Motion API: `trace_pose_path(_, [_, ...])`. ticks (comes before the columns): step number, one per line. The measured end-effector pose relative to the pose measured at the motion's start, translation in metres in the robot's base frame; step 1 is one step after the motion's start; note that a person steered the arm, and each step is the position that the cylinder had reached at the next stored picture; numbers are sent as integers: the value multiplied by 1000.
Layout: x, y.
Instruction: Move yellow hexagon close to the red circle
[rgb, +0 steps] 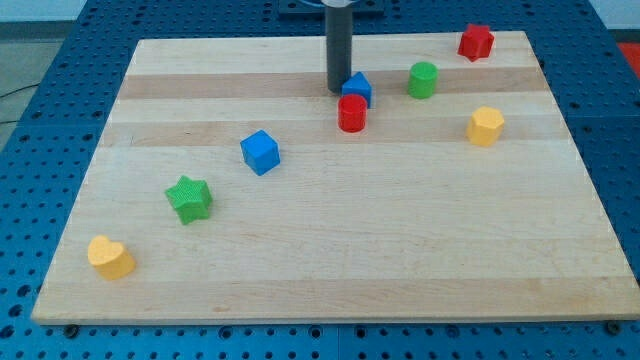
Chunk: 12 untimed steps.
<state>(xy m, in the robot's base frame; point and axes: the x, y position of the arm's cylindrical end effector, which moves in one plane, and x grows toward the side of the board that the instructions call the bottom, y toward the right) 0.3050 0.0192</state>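
Observation:
The yellow hexagon lies at the view's right, apart from the others. The red circle stands near the top centre, touching a blue block just above it. My tip rests on the board at the blue block's left side, up and left of the red circle and far to the left of the yellow hexagon.
A green cylinder-like block sits right of the blue block. A red block is at the top right. A blue cube, a green star and a yellow heart run toward the bottom left on the wooden board.

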Motion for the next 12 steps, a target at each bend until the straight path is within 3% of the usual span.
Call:
trace_pose_path(1, [5,30])
trace_pose_path(2, [-12,14])
trace_pose_path(3, [-18,-30])
trace_pose_path(4, [7,-71])
trace_pose_path(5, [47,-55])
trace_pose_path(6, [94,13])
trace_pose_path(8, [175,95])
trace_pose_path(10, [100,220])
trace_pose_path(12, [88,154])
